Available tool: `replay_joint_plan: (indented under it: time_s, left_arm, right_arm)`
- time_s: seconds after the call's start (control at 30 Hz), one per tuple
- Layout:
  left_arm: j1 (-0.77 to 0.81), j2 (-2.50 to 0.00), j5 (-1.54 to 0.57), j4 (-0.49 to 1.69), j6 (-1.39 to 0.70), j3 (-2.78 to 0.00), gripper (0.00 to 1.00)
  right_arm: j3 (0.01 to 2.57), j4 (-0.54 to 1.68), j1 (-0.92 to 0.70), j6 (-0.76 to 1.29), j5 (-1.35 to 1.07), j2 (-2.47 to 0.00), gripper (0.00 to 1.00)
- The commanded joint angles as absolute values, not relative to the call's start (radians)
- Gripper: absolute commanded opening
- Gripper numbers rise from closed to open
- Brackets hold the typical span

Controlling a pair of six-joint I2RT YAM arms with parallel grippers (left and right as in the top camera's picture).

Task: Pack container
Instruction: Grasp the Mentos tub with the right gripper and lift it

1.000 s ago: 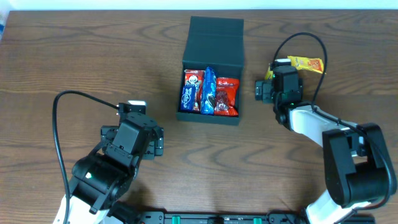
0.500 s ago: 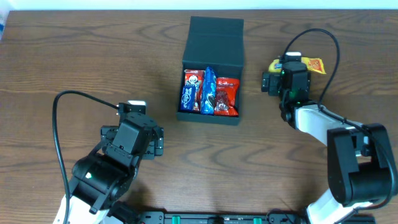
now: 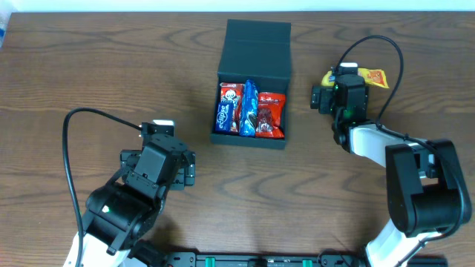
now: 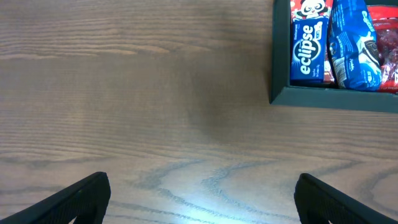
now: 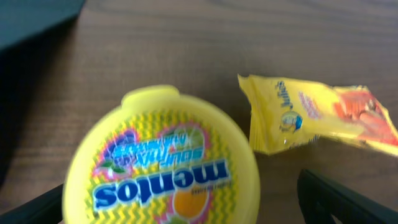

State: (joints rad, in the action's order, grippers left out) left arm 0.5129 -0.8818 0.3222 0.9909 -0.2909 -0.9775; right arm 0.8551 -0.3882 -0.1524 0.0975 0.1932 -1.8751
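- Over the tabletop [image 3: 89,59], the container [image 3: 257,44] lay centre-back, lid flapped away; the right jaws stood just right of it, the left jaws well short.
- At the left wrist, jaws gaped on nothing; container ahead-right.
- At the right wrist, jaws gaped astride a round mentos tub [image 5: 161,162]; a yellow packet [image 5: 311,118] lay beyond-right.

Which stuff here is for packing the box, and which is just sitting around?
For the job:
box, with eclipse pack, blue packet and red packet inside
mentos tub and yellow packet, outside the box
right gripper, open over the tub

Just sitting around:
left gripper, open over bare table
cable
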Motion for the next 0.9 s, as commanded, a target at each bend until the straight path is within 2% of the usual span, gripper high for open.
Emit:
replay_joint_plan:
  time_s: [0.0, 0.17, 0.33, 0.57, 0.7, 0.73, 0.8, 0.87]
  left_arm:
    - [0.509, -0.882, 0.347, 0.994, -0.292, -0.974, 0.95]
    - [0.509, -0.883, 0.347, 0.994, -0.292, -0.974, 0.95]
    - [0.509, -0.883, 0.347, 0.994, -0.292, -0.974, 0.95]
    - [0.509, -0.883, 0.347, 0.994, -0.292, -0.974, 0.95]
    - [0.509, -0.883, 0.347, 0.994, -0.292, -0.974, 0.95]
    - [0.509, -0.883, 0.347, 0.994, -0.292, -0.974, 0.95]
    - [0.509, -0.883, 0.347, 0.994, -0.292, -0.974, 0.95]
    - [0.509, -0.883, 0.347, 0.994, -0.292, -0.974, 0.95]
  right_arm:
    - [0.852, -0.404, -0.142, 0.088, 0.191, -1.884, 0.99]
    - [0.852, -0.405, -0.142, 0.088, 0.190, -1.884, 0.99]
    - [0.852, -0.404, -0.142, 0.088, 0.190, -1.885, 0.81]
    - [0.852, -0.400, -0.142, 0.088, 0.190, -1.885, 0.68]
    - [0.852, -0.400, -0.142, 0.088, 0.191, -1.885, 0.59]
    - [0.852, -0.400, -0.142, 0.088, 0.191, -1.885, 0.54]
    - [0.851, -0.400, -0.143, 0.088, 0.191, -1.885, 0.52]
    - [0.851, -0.400, -0.143, 0.088, 0.191, -1.885, 0.44]
